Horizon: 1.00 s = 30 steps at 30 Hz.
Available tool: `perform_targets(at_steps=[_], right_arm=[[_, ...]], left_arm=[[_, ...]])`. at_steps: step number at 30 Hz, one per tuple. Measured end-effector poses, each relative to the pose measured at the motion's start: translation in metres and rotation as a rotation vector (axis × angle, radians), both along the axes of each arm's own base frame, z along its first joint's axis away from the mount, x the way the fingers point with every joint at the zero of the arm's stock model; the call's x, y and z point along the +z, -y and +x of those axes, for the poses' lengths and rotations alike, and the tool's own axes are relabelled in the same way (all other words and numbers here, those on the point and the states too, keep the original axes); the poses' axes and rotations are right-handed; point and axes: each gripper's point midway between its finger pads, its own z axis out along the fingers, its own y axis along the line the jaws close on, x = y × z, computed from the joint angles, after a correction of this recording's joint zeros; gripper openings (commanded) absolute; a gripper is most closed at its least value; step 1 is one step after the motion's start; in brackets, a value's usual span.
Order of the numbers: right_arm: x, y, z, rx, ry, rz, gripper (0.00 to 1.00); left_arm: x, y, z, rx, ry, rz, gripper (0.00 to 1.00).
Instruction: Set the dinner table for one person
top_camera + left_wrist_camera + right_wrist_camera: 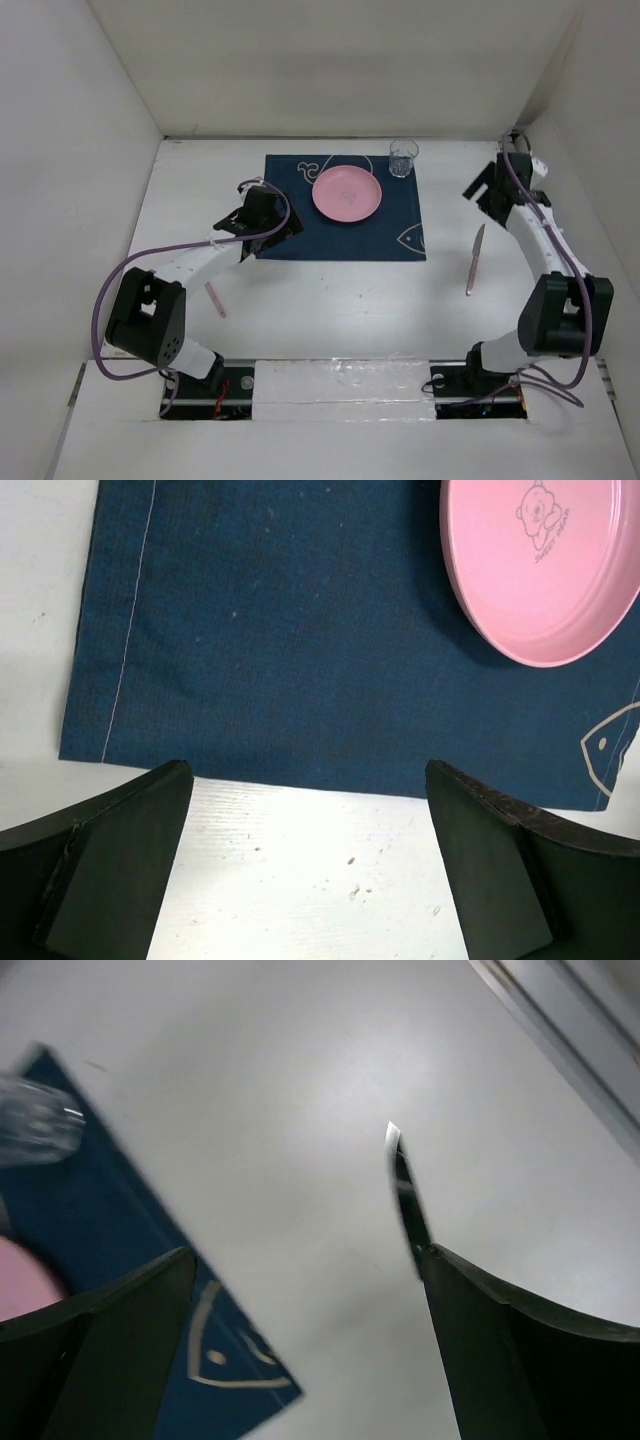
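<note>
Seen from above, the left arm (190, 267) folds at its elbow and reaches forward and rightward, low over the surface. This brings the left claw (268, 222) to the near left corner of a dark-blue placemat (345, 228). The right arm (537, 235) stands taller, its forearm running away along the right wall, with the right claw (480, 190) turned inward just off the placemat's right edge. The dinner table (330, 300) is a broad, plain white top walled in white on three sides, spreading under both arms. The placemat lies at its middle toward the far wall and carries a pink plate (347, 193) and, at its far right corner, a clear glass (403, 157). A knife (475, 260) with a pink handle lies on bare white to the right of the placemat, apart from it. A thin pink utensil (215, 297), of a kind I cannot tell, lies just beside the left forearm. In the left wrist view the left claw (308, 775) is spread wide with nothing held. White tabletop (300, 880) shows between its dark fingers, with the cloth's near edge just beyond and the plate at upper right. The right wrist view is blurred, but the right claw (308, 1255) is likewise released and grasps nothing, over bare table, with the knife's tip (400, 1170) showing beside its right finger and the placemat's corner by its left
</note>
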Motion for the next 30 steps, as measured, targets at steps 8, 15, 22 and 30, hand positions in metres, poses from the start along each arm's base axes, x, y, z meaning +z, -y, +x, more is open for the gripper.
perform_targets(at_steps=[8, 15, 22, 30], right_arm=[[-0.126, 0.013, -0.111, -0.118, -0.277, 0.177, 1.0], [-0.162, -0.006, -0.127, -0.075, -0.348, 0.255, 0.85], [-0.173, -0.002, -0.12, -0.054, -0.38, 0.237, 0.43], [-0.176, -0.003, -0.1, -0.013, -0.371, 0.25, 0.0]], left_arm=[[0.003, 0.006, 0.0, -0.021, 0.009, -0.027, 1.0], [0.004, 0.011, -0.002, -0.046, 0.01, -0.051, 1.0], [0.004, 0.01, -0.008, -0.06, 0.005, -0.065, 1.0], [0.014, 0.007, -0.007, -0.057, 0.035, -0.085, 1.0]])
